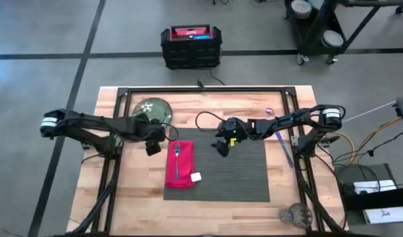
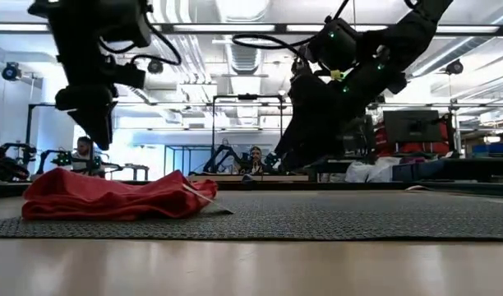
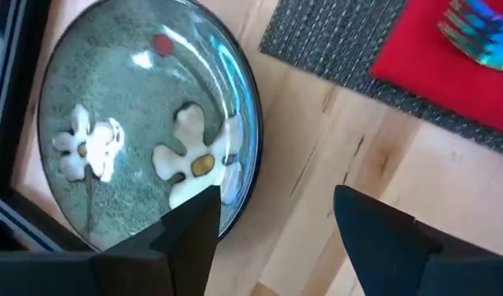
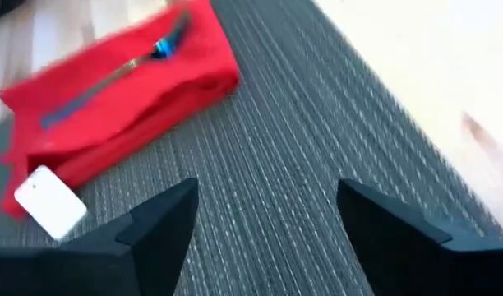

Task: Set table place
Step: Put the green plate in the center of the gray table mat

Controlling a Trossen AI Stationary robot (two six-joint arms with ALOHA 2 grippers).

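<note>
Ribbed grey placemat (image 1: 234, 168) | folded red napkin (image 1: 180, 166) | glossy round plate (image 1: 152, 109)

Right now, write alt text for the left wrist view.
The left tool, open, hovers over bare wooden table beside a green flower-patterned plate. Past it, a fork lies on a red napkin at the dark ribbed placemat's edge.

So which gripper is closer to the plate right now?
Left. The left gripper hangs open just beside the plate, at its rim. The right gripper is open over the placemat, well away from it.
</note>
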